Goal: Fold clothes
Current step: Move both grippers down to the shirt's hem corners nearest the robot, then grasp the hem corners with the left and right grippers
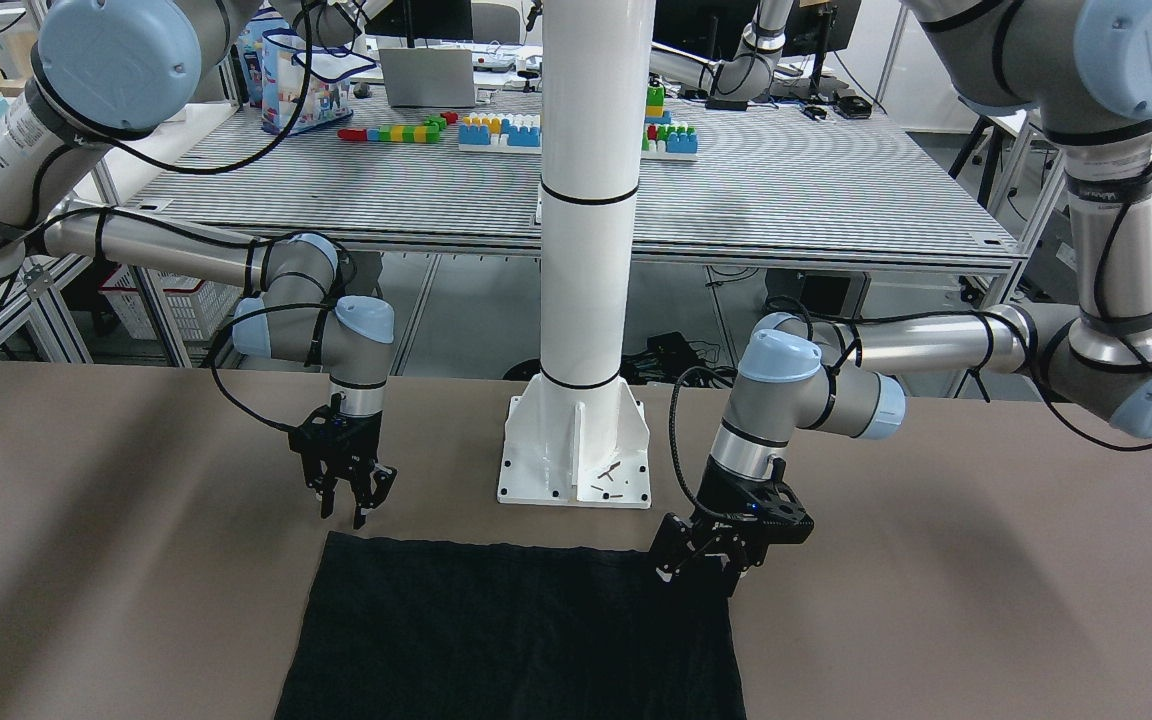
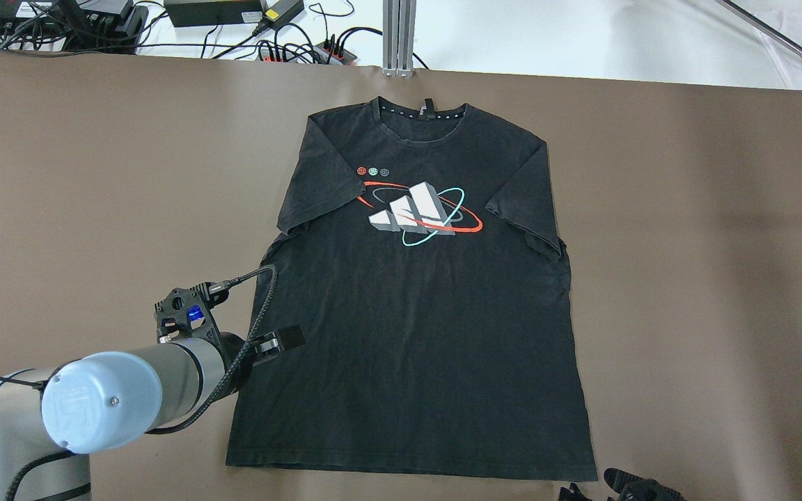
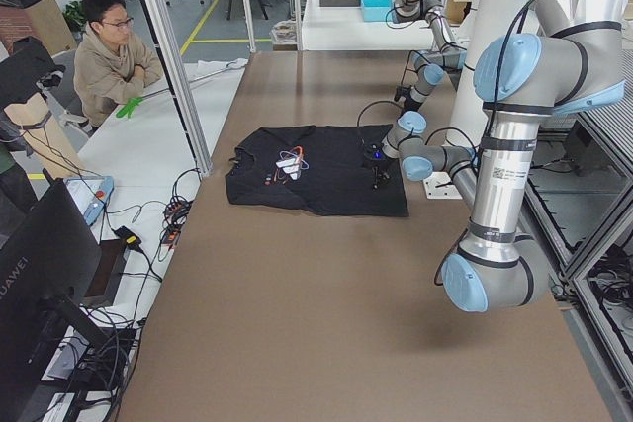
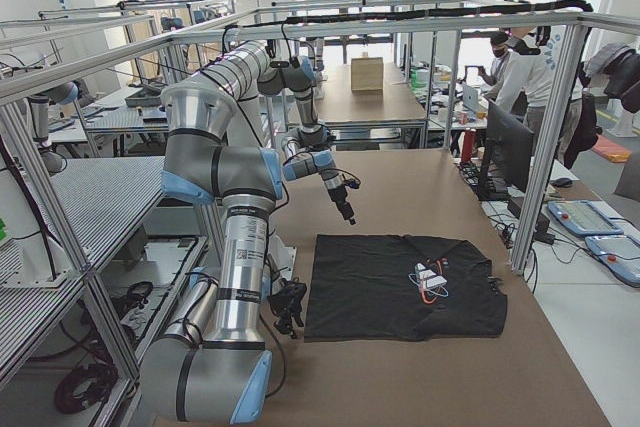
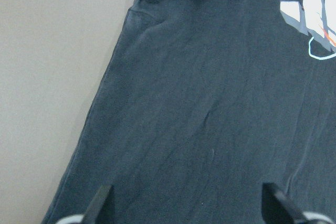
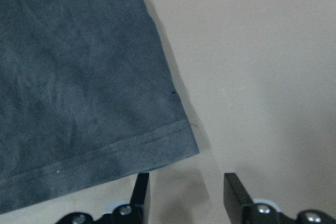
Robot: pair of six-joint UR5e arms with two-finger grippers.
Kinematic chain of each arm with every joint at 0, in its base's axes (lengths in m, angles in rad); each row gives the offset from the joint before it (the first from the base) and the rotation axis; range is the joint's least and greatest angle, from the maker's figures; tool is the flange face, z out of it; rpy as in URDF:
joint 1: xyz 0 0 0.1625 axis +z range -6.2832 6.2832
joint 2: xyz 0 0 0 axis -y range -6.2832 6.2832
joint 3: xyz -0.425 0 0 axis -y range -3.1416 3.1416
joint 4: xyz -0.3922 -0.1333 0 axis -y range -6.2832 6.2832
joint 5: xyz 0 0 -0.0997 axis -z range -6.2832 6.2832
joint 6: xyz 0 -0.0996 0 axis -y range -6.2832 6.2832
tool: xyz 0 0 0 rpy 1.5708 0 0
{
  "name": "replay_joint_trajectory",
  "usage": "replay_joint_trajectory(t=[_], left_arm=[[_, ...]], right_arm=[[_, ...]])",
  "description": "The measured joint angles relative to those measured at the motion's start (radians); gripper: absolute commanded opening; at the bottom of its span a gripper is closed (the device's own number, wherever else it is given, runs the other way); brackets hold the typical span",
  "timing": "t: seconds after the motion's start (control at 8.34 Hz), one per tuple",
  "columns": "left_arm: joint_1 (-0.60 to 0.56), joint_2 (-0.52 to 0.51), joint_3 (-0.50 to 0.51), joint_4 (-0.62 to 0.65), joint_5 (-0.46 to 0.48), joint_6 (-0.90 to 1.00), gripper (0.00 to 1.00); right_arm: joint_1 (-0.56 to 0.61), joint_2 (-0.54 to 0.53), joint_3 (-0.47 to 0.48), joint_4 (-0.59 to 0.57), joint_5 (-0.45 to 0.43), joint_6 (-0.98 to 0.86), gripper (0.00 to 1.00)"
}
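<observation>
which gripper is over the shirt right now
The left gripper: black shirt fills the view under its open fingers. The right gripper hangs just off the shirt's hem corner, over the table.

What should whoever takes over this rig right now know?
Left gripper: open, holding nothing, poised over the black T-shirt at its side edge on the robot's left, near the hem. It is not touching the fabric.
Right gripper: half open and closing, holding nothing, over bare table just off the hem corner.
Shirt: spread flat on the table, print up, collar at the far side, hem towards the robot.
Done: both sleeves folded in over the front.
Left: the folds of the body. Probably start by grasping at the hem.
</observation>
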Motion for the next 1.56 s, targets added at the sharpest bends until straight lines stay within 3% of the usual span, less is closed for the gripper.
replay_joint_trajectory(t=[0.12,0.48,0.6,0.84,1.44,1.56], left_arm=[[0.0,0.002,0.001,0.001,0.004,0.0,0.99],[0.001,0.005,0.001,0.002,0.012,0.0,0.99],[0.001,0.006,0.001,0.003,0.013,0.0,0.99],[0.001,0.008,0.001,0.002,0.013,0.0,0.99],[0.018,0.031,-0.007,0.003,0.019,-0.02,0.99],[0.06,0.054,-0.022,0.002,0.059,-0.052,0.99]], right_arm=[[0.006,0.0,-0.007,0.01,0.0,-0.024,0.48],[0.038,0.004,-0.011,0.016,0.002,-0.093,0.46],[0.046,0.006,-0.011,0.016,0.002,-0.111,0.38],[0.056,0.009,-0.012,0.017,0.003,-0.127,0.01],[0.067,0.01,0.002,0.053,0.007,-0.13,0.0],[0.067,0.01,0.009,0.054,0.007,-0.129,0.22]])
